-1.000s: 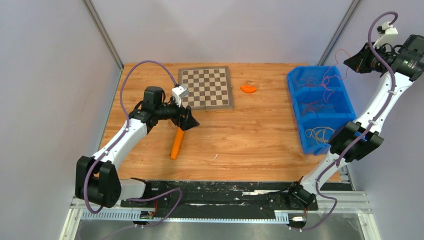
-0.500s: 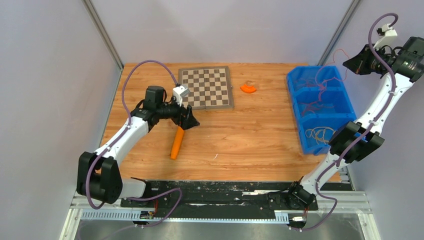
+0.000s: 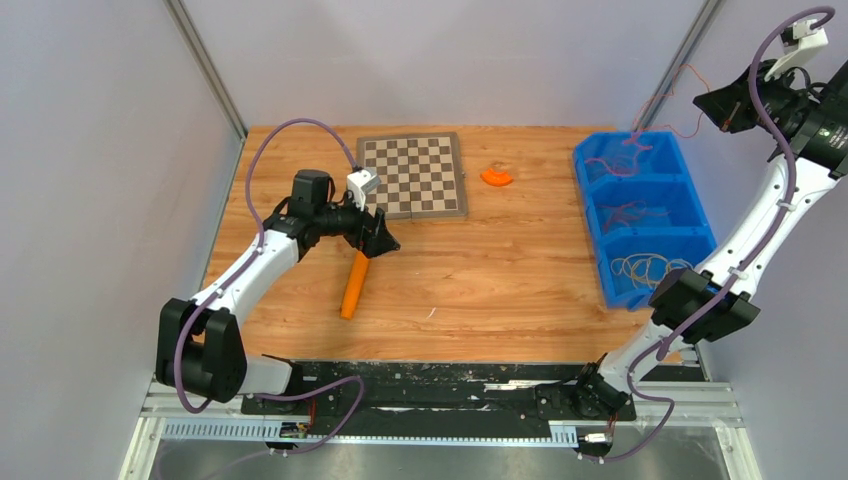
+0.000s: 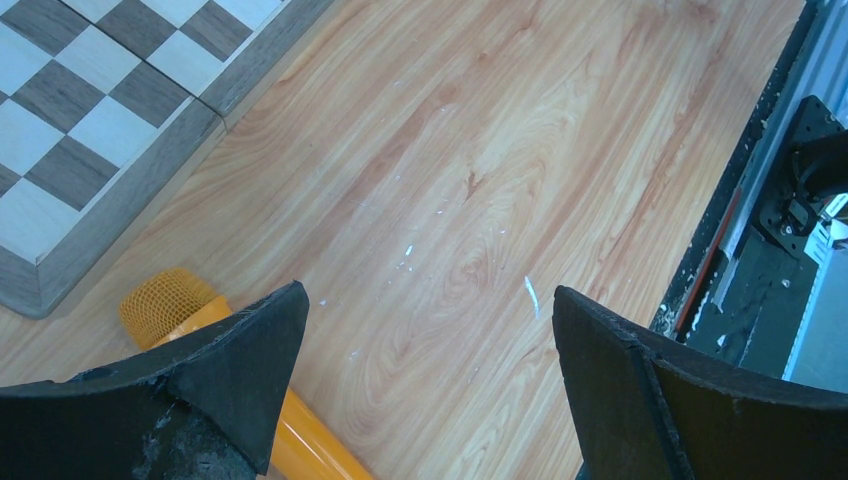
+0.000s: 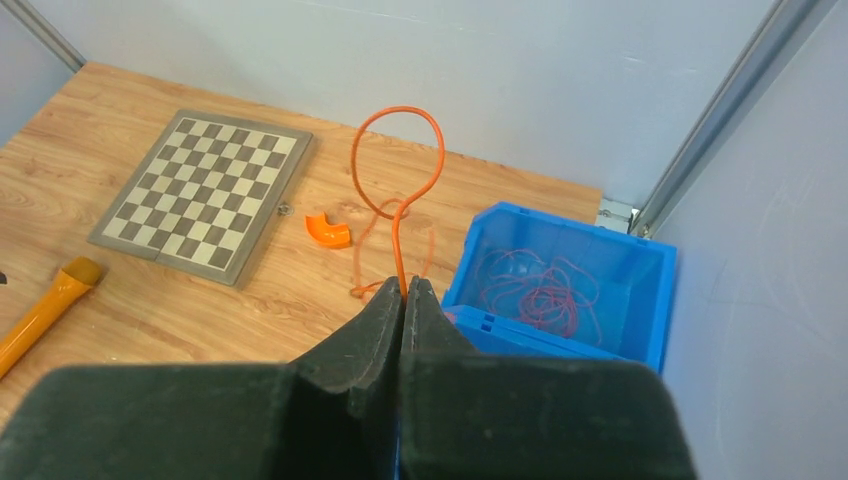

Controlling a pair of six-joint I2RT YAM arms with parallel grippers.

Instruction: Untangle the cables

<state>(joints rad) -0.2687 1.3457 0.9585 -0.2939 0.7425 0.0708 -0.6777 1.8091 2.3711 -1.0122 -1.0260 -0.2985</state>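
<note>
My right gripper (image 3: 723,106) is raised high above the far right corner and shut on a thin orange-red cable (image 3: 681,74). The strand hangs down to the far compartment of the blue bin (image 3: 700,228). In the right wrist view the cable (image 5: 399,160) rises from the closed tips (image 5: 404,285) in a loop. A loose red tangle (image 5: 540,292) lies in the far compartment. More reddish wires (image 3: 625,212) lie in the middle compartment and yellow ones (image 3: 640,268) in the near one. My left gripper (image 3: 385,240) is open and empty, low over the table (image 4: 425,300).
An orange marker-shaped stick (image 3: 353,285) lies by my left gripper, and its mesh-covered end (image 4: 168,299) shows next to the left finger. A chessboard (image 3: 412,175) lies at the back centre. A small orange curved piece (image 3: 496,177) lies to its right.
My right gripper has risen and moved back, drawing the cable up out of the bin. The left arm has barely moved.
</note>
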